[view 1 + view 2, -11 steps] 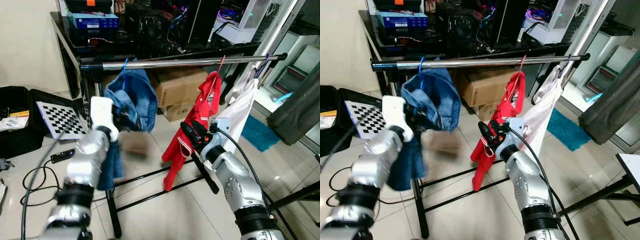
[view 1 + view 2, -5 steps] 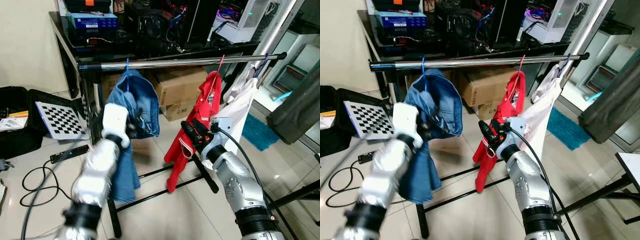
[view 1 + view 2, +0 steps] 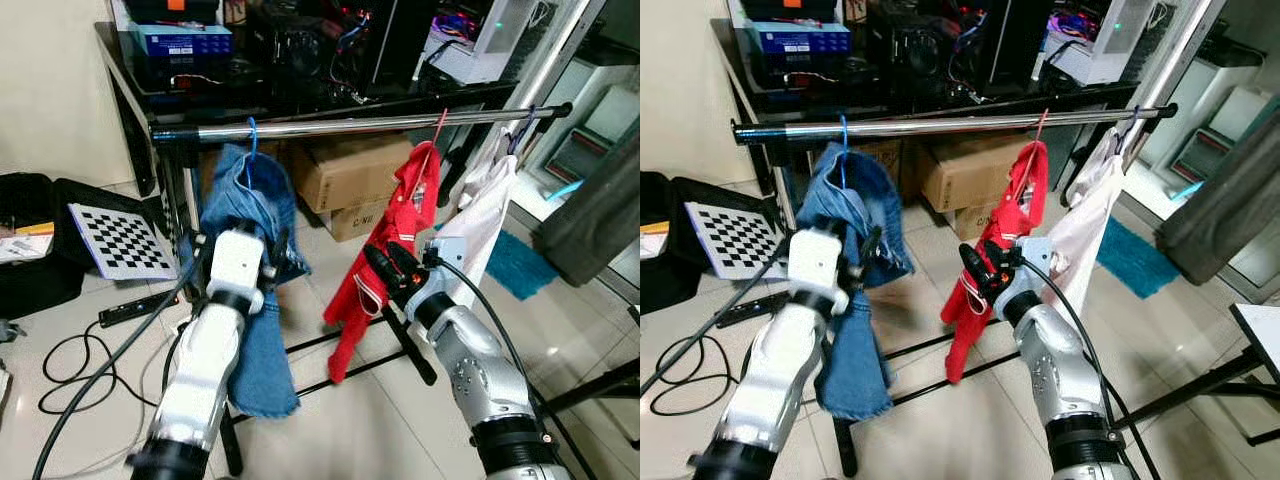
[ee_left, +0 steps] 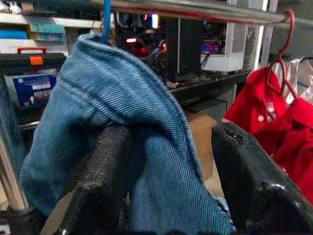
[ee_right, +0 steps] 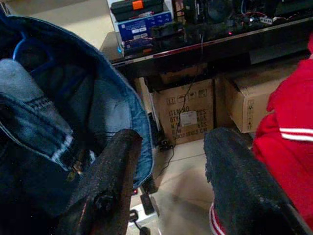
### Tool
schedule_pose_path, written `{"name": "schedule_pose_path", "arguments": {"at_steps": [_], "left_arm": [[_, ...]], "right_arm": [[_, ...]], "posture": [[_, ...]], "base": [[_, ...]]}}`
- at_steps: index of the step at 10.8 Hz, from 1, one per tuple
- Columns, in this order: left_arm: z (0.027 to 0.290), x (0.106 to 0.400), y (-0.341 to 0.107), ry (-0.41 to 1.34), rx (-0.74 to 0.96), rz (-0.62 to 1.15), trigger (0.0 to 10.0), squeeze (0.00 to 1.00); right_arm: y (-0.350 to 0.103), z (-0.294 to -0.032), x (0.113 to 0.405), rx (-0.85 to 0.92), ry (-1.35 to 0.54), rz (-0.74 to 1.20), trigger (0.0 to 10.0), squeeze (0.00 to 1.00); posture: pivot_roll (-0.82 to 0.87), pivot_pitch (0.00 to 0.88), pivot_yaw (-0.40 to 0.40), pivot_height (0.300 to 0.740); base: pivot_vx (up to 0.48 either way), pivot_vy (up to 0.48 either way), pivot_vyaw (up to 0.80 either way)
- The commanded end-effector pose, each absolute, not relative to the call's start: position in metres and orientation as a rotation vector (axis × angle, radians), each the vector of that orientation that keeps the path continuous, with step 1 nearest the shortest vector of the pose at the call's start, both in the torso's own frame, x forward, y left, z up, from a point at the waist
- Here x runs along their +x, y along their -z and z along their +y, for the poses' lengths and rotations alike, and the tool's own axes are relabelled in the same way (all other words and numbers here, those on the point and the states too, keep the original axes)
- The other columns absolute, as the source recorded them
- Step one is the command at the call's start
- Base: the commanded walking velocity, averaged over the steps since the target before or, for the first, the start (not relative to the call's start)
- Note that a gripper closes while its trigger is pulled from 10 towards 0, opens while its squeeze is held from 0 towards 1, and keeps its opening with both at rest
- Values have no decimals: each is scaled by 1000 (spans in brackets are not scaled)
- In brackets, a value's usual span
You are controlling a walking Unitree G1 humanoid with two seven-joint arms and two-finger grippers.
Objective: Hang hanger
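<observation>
Since a second ago the left gripper (image 4: 166, 181) has swung inward, fingers parted around the jeans whose blue hanger (image 3: 252, 135) hooks the steel rail (image 3: 350, 125); withdraw straight back so no fabric snags, right gripper (image 3: 385, 268) open, empty.

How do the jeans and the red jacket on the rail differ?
The jeans hang from a blue hanger near the rail's left end; the red jacket hangs from a red hanger further right. The left gripper is at the jeans; the right gripper hovers before the red jacket. Both hang on the same metal rail.
</observation>
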State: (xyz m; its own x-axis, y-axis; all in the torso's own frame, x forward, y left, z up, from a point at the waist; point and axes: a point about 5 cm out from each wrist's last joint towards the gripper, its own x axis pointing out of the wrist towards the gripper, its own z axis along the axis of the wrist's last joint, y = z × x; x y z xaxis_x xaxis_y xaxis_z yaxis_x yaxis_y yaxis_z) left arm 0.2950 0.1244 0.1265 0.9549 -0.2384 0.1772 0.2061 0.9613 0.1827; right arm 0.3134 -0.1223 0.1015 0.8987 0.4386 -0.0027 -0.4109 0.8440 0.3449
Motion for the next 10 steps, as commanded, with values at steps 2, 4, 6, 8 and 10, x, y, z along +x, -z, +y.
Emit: {"name": "schedule_pose_path", "arguments": {"at_steps": [2,4,6,8,10], "left_arm": [[118,287,-122,254,165,-204,10000,0],[111,277,-116,295,155,-207,10000,0],[106,271,-109,313,105,-201,10000,0],[105,267,-94,305,-11,-136,10000,0],[102,258,-77,370,3,-76,10000,0]], "right_arm": [[-97,-131,313,323,-420,94,10000,0],[-92,-136,313,304,-375,112,10000,0],[-88,-145,313,170,-300,78,10000,0],[-81,-156,304,53,-287,9,10000,0],[-71,-165,298,25,-281,33,10000,0]], "posture": [[157,28,-140,740],[156,31,-141,740],[154,28,-147,740],[155,30,-159,740],[157,30,-172,740]], "base": [[0,0,0],[0,0,0],[0,0,0],[0,0,0],[0,0,0]]}}
